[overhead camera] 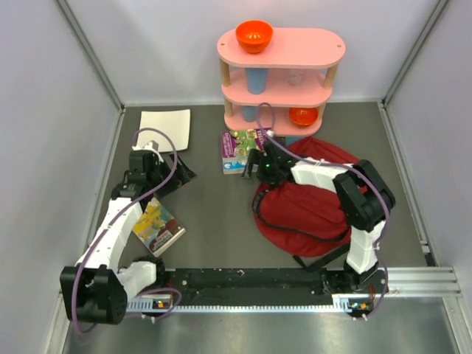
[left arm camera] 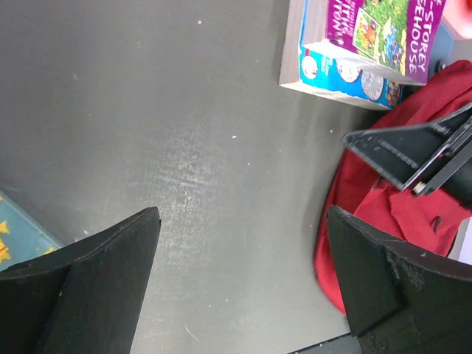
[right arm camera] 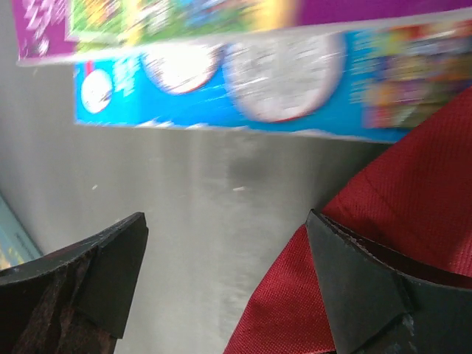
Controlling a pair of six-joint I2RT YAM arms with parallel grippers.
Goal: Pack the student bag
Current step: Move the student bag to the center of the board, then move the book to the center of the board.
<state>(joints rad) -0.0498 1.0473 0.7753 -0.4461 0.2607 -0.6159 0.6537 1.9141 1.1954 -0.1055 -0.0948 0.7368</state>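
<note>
- Roughly at the middle-right of the dark table [overhead camera: 214, 214] lies the student bag [overhead camera: 310, 203], a slumped dark-red backpack with a black zipper line curving along its near edge and a black strap trailing toward the arm bases.
- The right gripper [overhead camera: 254, 158] reaches over the bag's far-left edge, near a stack of books [overhead camera: 237, 151].
- From the right wrist, its fingers [right arm camera: 354, 287] stand wide apart with nothing between them. One sits over the red fabric [right arm camera: 413, 184] and the other over bare table. Whether the first touches the cloth cannot be told.
- That stack is a purple book [right arm camera: 184, 18] lying on a blue one [right arm camera: 243, 88], just beside the bag.
- The left gripper [overhead camera: 177, 173] hangs above the table's left half, well apart from the bag.
- Its jaws are fully spread and empty, with grey tabletop showing between the fingers [left arm camera: 103, 273].
- A yellow-covered book [overhead camera: 158, 227] lies by the left arm, and a white sheet [overhead camera: 166, 129] rests at the far left.
- At the back stands a pink shelf [overhead camera: 280, 74], with an orange bowl [overhead camera: 254, 35] on top.
</note>
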